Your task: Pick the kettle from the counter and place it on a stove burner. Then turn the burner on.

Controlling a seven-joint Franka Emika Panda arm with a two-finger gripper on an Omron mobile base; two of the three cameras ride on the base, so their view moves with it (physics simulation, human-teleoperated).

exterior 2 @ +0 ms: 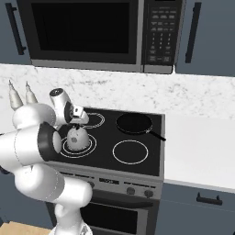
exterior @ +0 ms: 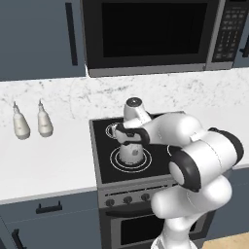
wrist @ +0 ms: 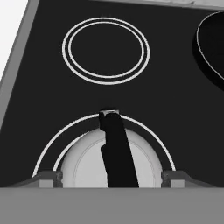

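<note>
At the left of the left base view, two bottles [exterior: 31,121] stood on the counter [exterior: 44,165]. At centre, the kettle [exterior: 131,153] sat on the large burner [exterior: 130,160]. The bent arm held the gripper [exterior: 130,141] over it. In the hand view, the fingers [wrist: 46,178] stood wide apart beside the kettle [wrist: 87,166]. The right base view showed a pan [exterior 2: 134,123] at upper right.

The white arm reaches forward, its two-finger gripper [wrist: 110,178] pointing down above the black glass cooktop [wrist: 175,109], fingers seemingly spread apart.
</note>
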